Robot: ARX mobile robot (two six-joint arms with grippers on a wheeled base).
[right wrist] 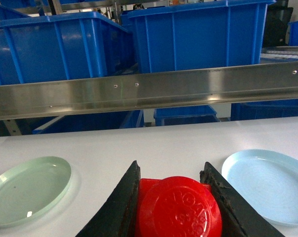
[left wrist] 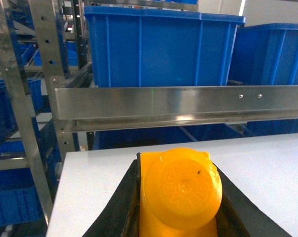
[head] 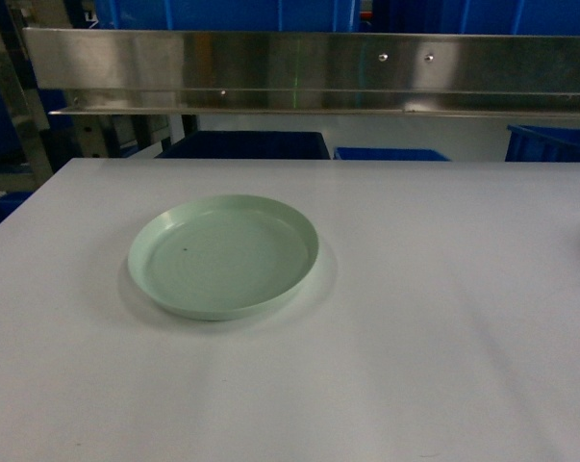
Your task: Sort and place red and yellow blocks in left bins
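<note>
Left gripper (left wrist: 181, 217) is clamped on a chunky orange-yellow plastic brick (left wrist: 181, 195), studs facing the camera. Right gripper (right wrist: 171, 207) grips a red plastic brick (right wrist: 176, 210) likewise. Both already loaded, so it's about the big blue plastic crates (left wrist: 158, 49): far side, beyond the steel rail (left wrist: 178, 103), probably a shelf up.

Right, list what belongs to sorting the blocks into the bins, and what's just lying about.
Belongs to the job:
- yellow block, held in the left gripper
- red block, held in the right gripper
- blue bins behind the rail

Lying about:
- green plate
- pale blue plate
- metal rail
- white table
</note>
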